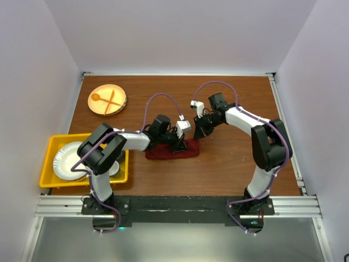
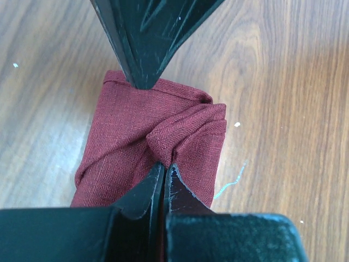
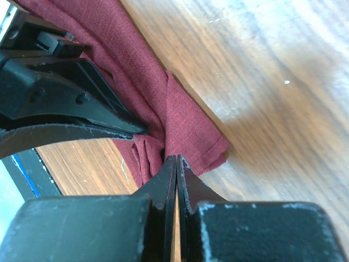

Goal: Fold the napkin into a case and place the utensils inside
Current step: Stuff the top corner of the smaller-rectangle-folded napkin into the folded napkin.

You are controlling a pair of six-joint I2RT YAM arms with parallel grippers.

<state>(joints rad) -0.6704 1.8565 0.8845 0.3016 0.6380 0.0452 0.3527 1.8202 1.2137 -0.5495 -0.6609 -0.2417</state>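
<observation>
The maroon napkin [image 1: 172,150] lies folded into a narrow packet on the table's middle. My left gripper [image 1: 179,145] is shut on a bunched fold of it, seen in the left wrist view [image 2: 163,164] with the cloth [image 2: 125,142] puckering up to the tips. My right gripper [image 1: 197,135] is shut, its tips [image 3: 175,158] just above the napkin's edge [image 3: 191,131] near a corner. It comes in from the top of the left wrist view [image 2: 144,82]. The left fingers [image 3: 82,109] show in the right wrist view. The orange utensils are on the wooden plate.
A round wooden plate [image 1: 107,99] with an orange spoon and fork sits at the back left. A yellow bin [image 1: 54,143] holding white plates [image 1: 68,161] stands at the left edge. The bare wooden table [image 1: 240,164] lies to the right.
</observation>
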